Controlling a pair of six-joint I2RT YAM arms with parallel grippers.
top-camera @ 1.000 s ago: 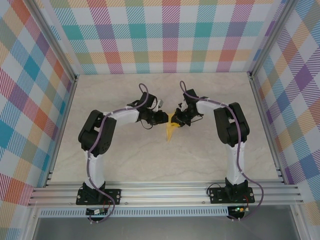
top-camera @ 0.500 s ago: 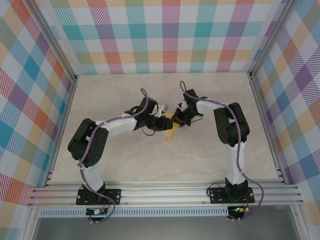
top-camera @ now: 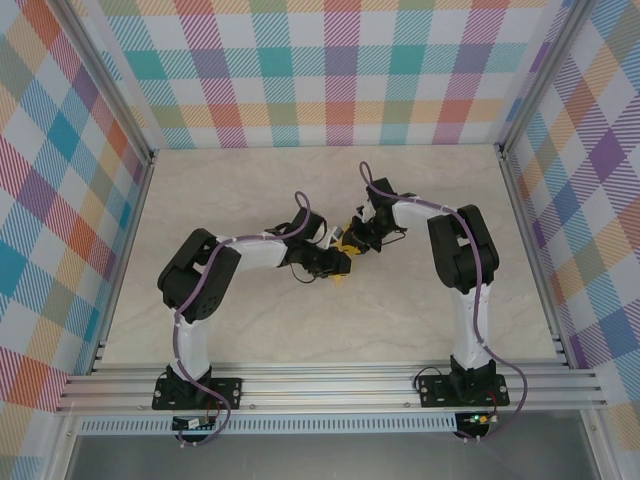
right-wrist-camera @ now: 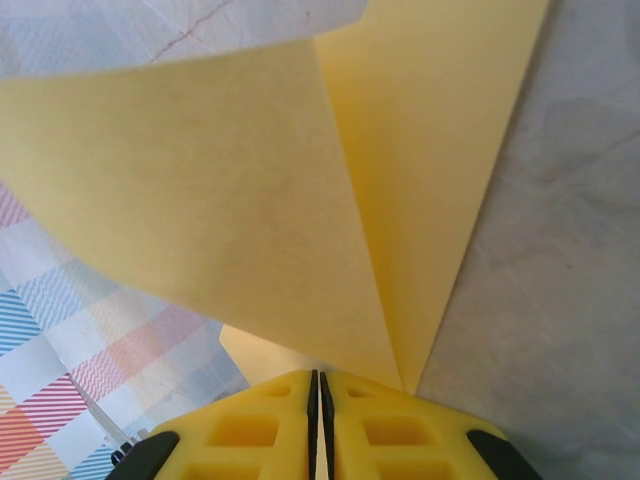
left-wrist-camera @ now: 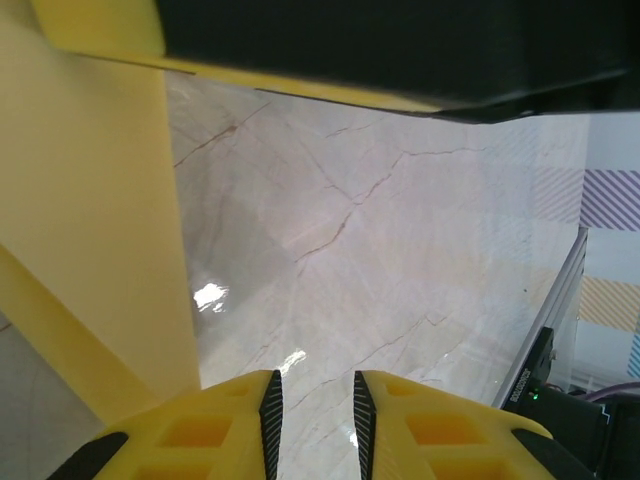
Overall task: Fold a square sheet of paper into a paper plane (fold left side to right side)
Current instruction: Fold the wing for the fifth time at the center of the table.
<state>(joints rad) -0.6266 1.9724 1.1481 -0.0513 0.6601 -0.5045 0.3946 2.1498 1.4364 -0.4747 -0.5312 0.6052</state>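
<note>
The yellow square sheet of paper is folded into a narrow pointed paper plane shape, with two flaps meeting along a crease. My right gripper is shut on its edge and holds it partly lifted off the table. From above, the right gripper pinches the paper at mid-table. My left gripper hovers just in front of it, over the paper's near tip. In the left wrist view the left gripper stands slightly open over bare table, with the paper to its left.
The marble-patterned table is ringed by plaid walls. An aluminium rail runs along the near edge by the arm bases. A dark part of the other arm crosses the top of the left wrist view.
My left gripper has swung right and nearer, coming over the paper's lower tip and covering most of it from above. The right arm has held still with the paper.
</note>
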